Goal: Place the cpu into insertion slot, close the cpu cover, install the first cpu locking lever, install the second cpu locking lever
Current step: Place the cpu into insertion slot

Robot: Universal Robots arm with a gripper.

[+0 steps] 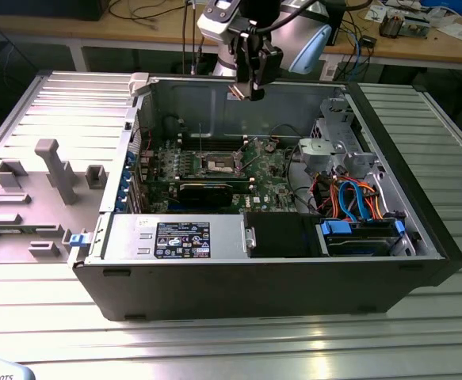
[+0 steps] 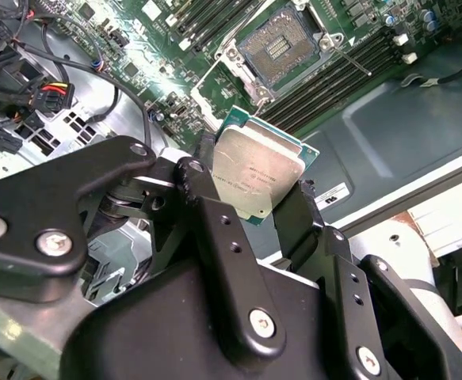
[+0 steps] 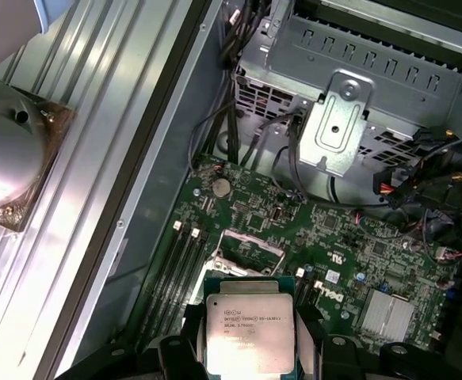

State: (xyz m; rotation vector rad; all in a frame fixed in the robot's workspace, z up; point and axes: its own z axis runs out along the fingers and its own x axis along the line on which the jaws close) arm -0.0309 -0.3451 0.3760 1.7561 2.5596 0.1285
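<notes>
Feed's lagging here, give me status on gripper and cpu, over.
Gripper shut on cpu, above the open case. Insertion slot uncovered, empty. Nothing seen between cpu and slot.

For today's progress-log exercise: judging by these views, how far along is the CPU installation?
Done: nothing is fitted yet. In hand: the jaws are shut on the cpu, held in the air, well apart from the socket. Left: the insertion slot is empty, the cpu cover looks open, and a locking lever sticks out unlatched.
</notes>
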